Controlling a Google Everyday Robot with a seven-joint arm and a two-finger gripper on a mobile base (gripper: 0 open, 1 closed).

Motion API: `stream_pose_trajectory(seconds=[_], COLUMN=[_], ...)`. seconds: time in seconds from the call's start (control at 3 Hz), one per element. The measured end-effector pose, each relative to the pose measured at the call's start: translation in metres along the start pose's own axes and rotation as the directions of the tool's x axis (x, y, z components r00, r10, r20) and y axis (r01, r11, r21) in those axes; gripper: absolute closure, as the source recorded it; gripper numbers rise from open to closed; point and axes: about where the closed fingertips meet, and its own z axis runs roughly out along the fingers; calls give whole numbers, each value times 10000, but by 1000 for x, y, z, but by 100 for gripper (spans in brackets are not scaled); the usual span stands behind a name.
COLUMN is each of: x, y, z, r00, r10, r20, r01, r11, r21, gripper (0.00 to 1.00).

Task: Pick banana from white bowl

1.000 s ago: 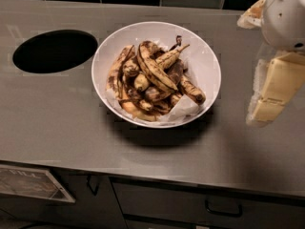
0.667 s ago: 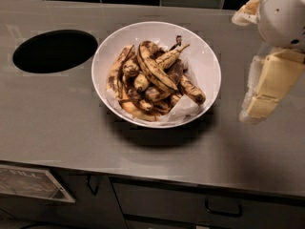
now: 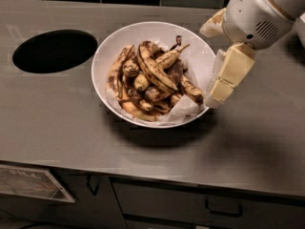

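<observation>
Firstly, in the upper left of the frame a round dark hole (image 3: 55,50) is cut in the grey counter (image 3: 57,128). Right of it, near the middle, stands the white bowl (image 3: 102,56), lined with crumpled white paper (image 3: 183,109) and filled with spotted bananas. The banana (image 3: 155,70), long and curved, lies on top of the pile, untouched. At the right the gripper (image 3: 206,67) hangs over the bowl's right rim, its two cream fingers (image 3: 228,75) spread apart, holding nothing.

Soft shadow (image 3: 248,149) below gripper (image 3: 210,66) (beside bowl (image 3: 143,30))
</observation>
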Motion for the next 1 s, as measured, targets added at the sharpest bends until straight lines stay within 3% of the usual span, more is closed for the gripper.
stream_pose_trajectory(seconds=[0.67, 1.0], x=[-20, -44], y=[-3, -1], z=[10, 34], r00=[10000, 9992], r10=[-10, -350], r20=[25, 175], r01=[10, 355], r11=[10000, 9989], r21=[24, -304], gripper=[0, 0])
